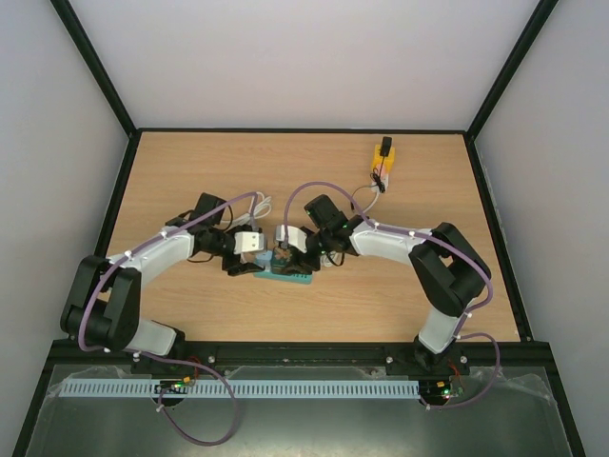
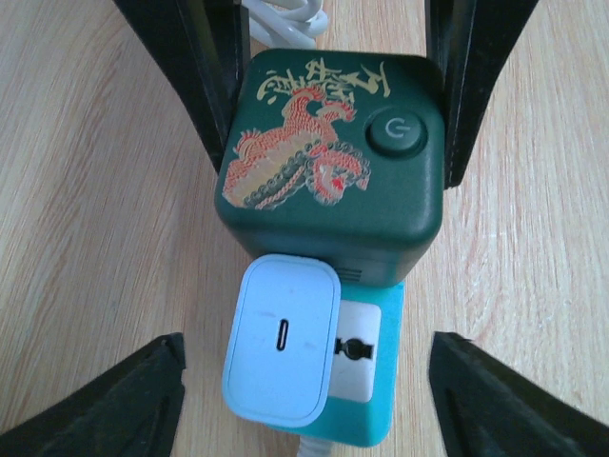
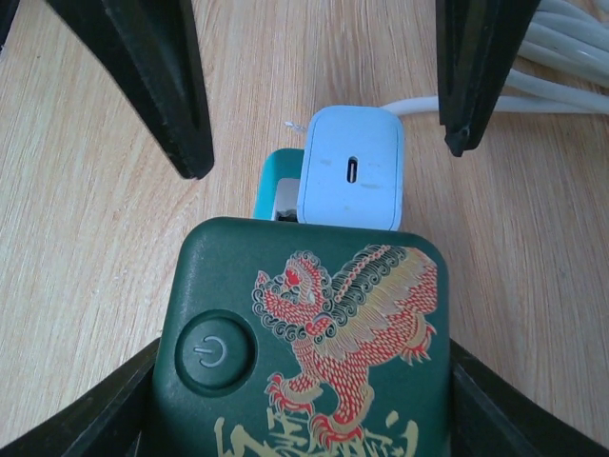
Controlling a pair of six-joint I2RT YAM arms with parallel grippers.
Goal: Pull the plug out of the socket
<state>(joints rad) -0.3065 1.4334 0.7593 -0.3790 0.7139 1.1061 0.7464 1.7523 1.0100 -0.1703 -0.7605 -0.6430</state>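
- With the left gripper: partly open, one finger on each side of the white plug, a strip of bare wood showing on both sides, nothing held.
- With the right gripper: clamped on the green cube, fingers pressed against two opposite side walls.
- As for the white plug: seated upright in the teal socket strip, hard against a side wall of the green cube, a small slot port on its top face, not yet pulled out.
- On the green cube: rounded corners, a red-and-gold beast print and a round power button on top; set over one end of the teal socket strip.
- Beneath both: the teal socket strip flat on the wooden table, near the middle, one free outlet just beside the white plug.
- Near the plug: a coiled white cable on the table.
- Well apart, toward the far right of the table: a small yellow block with a black piece on top.
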